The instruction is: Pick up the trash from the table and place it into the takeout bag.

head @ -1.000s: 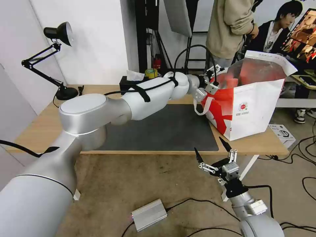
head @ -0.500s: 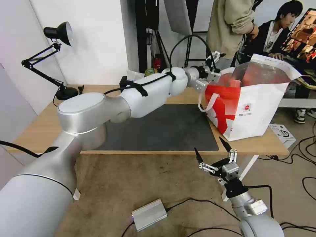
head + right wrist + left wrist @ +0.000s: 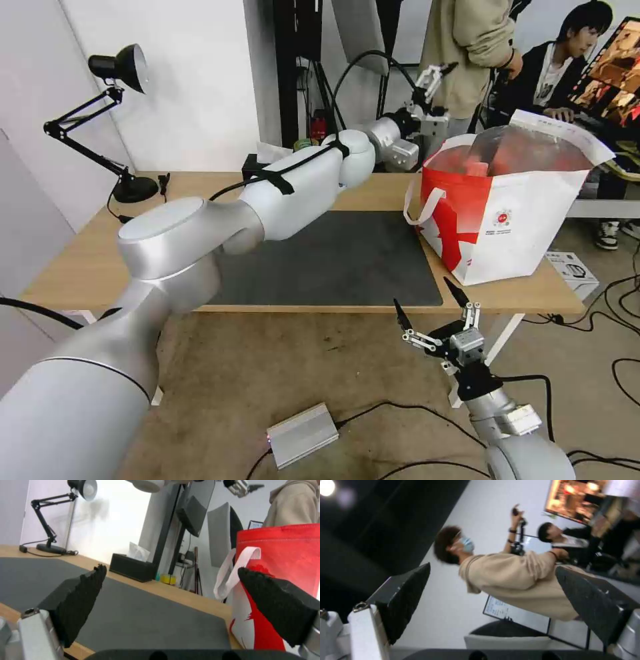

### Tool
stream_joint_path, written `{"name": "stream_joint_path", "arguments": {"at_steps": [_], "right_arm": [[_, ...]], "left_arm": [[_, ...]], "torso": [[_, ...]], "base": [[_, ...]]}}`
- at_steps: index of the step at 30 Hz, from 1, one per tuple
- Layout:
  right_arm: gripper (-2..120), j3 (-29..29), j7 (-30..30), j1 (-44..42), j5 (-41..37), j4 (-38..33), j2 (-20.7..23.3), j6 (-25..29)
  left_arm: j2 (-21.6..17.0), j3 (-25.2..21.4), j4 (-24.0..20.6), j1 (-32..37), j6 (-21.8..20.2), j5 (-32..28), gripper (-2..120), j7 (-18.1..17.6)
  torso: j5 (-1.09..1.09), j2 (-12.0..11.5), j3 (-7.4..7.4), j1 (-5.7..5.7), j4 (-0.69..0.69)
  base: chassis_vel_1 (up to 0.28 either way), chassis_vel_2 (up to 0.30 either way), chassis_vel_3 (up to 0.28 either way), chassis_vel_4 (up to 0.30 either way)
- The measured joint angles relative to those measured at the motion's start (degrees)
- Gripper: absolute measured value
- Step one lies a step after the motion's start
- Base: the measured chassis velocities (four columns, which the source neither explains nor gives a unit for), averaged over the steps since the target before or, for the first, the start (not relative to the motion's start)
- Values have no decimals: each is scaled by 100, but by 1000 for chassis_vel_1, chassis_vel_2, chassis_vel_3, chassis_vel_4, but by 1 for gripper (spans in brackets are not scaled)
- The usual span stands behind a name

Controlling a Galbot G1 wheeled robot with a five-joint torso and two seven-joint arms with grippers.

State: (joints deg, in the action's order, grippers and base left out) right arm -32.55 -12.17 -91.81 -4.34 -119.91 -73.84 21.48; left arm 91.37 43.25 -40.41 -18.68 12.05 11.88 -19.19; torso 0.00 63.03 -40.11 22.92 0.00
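Note:
The takeout bag [image 3: 507,200] stands open on the right end of the table [image 3: 80,260], red and white with a silvery lining; its strap handle [image 3: 230,577] hangs down the side. The trash is hidden; only reddish shapes show inside the bag's mouth. My left gripper [image 3: 437,72] is raised above and behind the bag's left rim, open and empty, with its fingers [image 3: 403,600] spread wide. My right gripper [image 3: 430,307] is held open in front of the table's front edge, above the height of the table top, facing the dark grey mat [image 3: 133,610] and the bag [image 3: 283,562].
A black tissue box [image 3: 257,163] and a desk lamp [image 3: 127,67] stand along the table's back edge. A person in a beige top [image 3: 467,47] stands just behind the bag. A silver box [image 3: 302,435] and cables lie on the floor.
My left gripper has lifted up and back from the bag's mouth. The bag has settled a little more upright. The right arm has not moved.

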Motion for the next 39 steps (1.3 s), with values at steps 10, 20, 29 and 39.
{"name": "stream_joint_path", "arguments": {"at_steps": [10,20,29,39], "right_arm": [[100,0,0,0,0,0,0,0],[100,0,0,0,0,0,0,0],[100,0,0,0,0,0,0,0],[100,0,0,0,0,0,0,0]], "left_arm": [[-102,-884,-285,390,86,-1614,100,-382],[-917,-1300,-1562,888,-19,-3427,100,-699],[-1851,-1763,-2883,1530,-635,-4426,100,-875],[-3106,-2362,-4713,2274,-1646,-5226,100,-906]], "torso": [[0,0,0,0,0],[-1,0,0,0,1],[-3,0,0,0,0],[0,0,1,0,-1]], "base": [[0,0,0,0],[0,0,0,0],[0,0,0,0],[0,0,0,0]]}}
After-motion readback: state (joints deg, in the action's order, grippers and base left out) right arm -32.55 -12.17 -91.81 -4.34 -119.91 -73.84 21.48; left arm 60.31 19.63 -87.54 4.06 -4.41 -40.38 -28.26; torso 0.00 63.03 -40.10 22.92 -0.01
